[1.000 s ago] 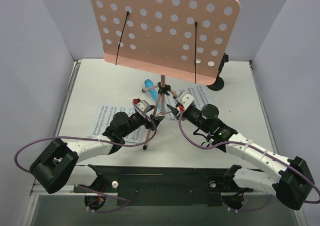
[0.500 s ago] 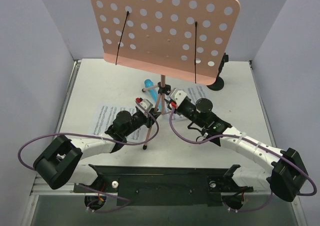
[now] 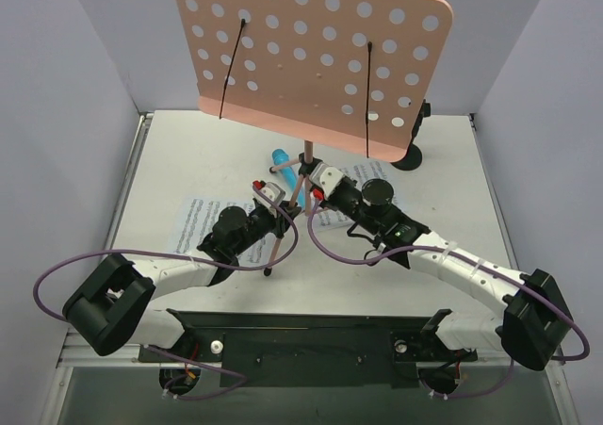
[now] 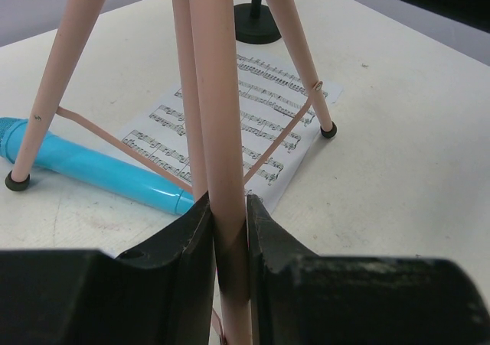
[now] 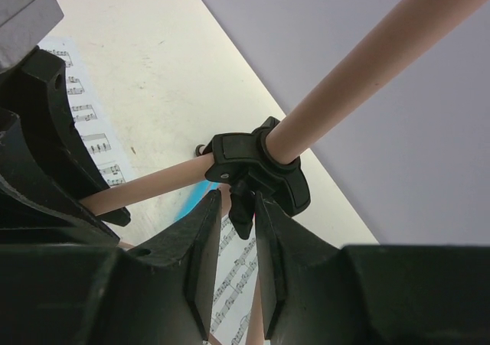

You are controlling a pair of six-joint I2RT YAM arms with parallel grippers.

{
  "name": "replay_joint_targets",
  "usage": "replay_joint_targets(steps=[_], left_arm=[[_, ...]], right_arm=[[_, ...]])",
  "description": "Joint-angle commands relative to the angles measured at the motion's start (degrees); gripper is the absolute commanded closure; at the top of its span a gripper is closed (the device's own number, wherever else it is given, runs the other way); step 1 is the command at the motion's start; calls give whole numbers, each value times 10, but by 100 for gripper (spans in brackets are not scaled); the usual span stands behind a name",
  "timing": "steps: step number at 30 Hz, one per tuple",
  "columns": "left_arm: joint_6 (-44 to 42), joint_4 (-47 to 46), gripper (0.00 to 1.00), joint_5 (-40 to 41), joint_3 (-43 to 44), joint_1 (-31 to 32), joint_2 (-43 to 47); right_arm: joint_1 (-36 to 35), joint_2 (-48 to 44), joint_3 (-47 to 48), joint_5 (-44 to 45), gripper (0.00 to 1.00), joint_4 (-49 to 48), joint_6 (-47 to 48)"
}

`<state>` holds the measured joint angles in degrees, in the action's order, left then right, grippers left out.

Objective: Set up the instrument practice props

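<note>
The pink perforated music stand (image 3: 311, 57) stands on thin tripod legs at mid-table. My left gripper (image 3: 285, 216) is shut on its near leg (image 4: 218, 131), and the pads squeeze the tube on both sides (image 4: 228, 222). My right gripper (image 3: 309, 182) is at the black tripod collar (image 5: 260, 157). Its jaws stand narrow around the collar's black knob (image 5: 242, 207), with a sliver of gap on the left side. The blue microphone (image 3: 279, 155) lies behind the legs. One sheet-music page (image 3: 193, 222) lies left, the other (image 3: 372, 175) under the right arm. The black mic stand (image 3: 412, 156) is at the back right.
Grey walls close in the table on the left, right and back. The stand's desk overhangs the rear half of the table. In the left wrist view the microphone (image 4: 92, 169) lies just beyond the held leg, beside a page (image 4: 260, 115).
My left gripper has closed on the near tripod leg. My right gripper has moved left up to the collar while its jaws narrowed. The leg's foot shifted slightly left.
</note>
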<state>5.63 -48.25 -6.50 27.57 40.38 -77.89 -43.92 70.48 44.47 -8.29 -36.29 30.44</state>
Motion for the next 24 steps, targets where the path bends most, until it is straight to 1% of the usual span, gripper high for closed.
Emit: replay_joint_targets(steps=[1, 6, 11, 14, 15, 17, 19, 23, 24], left_arm=[[-28, -16, 82, -37, 19, 4, -9], [-27, -15, 82, -43, 16, 3, -8], [-25, -16, 82, -43, 14, 3, -7], [-19, -23, 83, -43, 10, 4, -9], [-18, -25, 83, -44, 10, 4, -10], [-17, -26, 83, -46, 11, 3, -11], [-17, -26, 83, -48, 10, 4, -11], [-18, -36, 84, -55, 6, 3, -10], [-18, -38, 84, -56, 5, 4, -10]], right_arm=[[-2, 12, 24, 1, 81, -15, 16], [-2, 21, 23, 8, 89, -19, 17], [-2, 27, 18, 18, 93, -19, 19], [-2, 32, 15, 25, 100, -21, 10], [-2, 32, 14, 31, 100, -20, 5], [-2, 33, 11, 43, 100, -25, -14], [-2, 34, 1, 60, 100, -55, -45], [-2, 45, -36, 81, 100, -143, -166], [-2, 50, -39, 100, 100, -151, -184]])
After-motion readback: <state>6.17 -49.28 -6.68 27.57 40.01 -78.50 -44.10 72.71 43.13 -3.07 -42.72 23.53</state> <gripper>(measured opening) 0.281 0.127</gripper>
